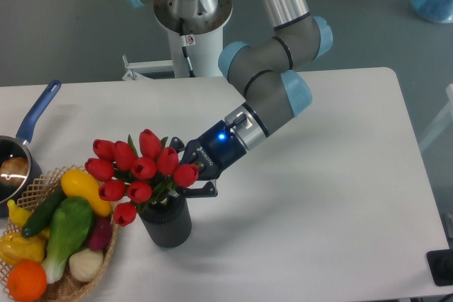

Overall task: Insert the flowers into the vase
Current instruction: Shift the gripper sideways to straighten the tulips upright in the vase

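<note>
The end effector (185, 170) reaches in low from the right, its dark fingers (206, 189) disappearing behind the blooms; the heads hide the fingertips, so whether it is gripping the stems or has let go cannot be told. The flowers (139, 172), a bunch of red tulips with green leaves, lean up and to the left, with their stems running down into the mouth of the vase (167, 221). The vase is a dark ribbed cylinder standing upright on the white table (318, 196), directly below the end effector. The blooms spread wider than the vase and overhang its left side. Just left of the vase sits a wicker basket (71, 284) holding vegetables, and the lowest tulip hangs close to its rim. Further left, at the table's edge, is a saucepan (14, 157) with a blue handle.
</note>
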Tool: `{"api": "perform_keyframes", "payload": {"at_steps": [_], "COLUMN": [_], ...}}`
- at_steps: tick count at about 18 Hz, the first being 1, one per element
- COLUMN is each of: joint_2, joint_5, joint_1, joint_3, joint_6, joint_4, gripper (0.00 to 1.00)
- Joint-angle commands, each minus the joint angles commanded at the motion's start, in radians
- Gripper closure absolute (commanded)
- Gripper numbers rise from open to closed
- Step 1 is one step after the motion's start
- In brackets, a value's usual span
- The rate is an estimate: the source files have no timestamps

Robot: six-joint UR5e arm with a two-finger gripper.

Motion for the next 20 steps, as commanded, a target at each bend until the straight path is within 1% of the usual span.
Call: {"api": "perform_keyframes", "payload": {"at_steps": [9,13,14,15,17,20], "joint_2": [-0.011,-0.011,-0.009,-0.009,-0.009,-0.009], "joint_5": [0.002,0.002,0.002,0.002,0.002,0.002], "joint_1": [0.0,0.0,0.0,0.002,0.002,0.0], "joint_3": [-0.002,-0.012,-0.012,-0.012,-0.012,-0.012], "joint_6": [0.015,0.017,0.017,0.018,0.018,0.02], "joint_4": [-0.002,-0.002,0.0,0.0,-0.002,-0.002], "gripper": [0.78,0.77,0.75,0.71,0.7,0.64]}}
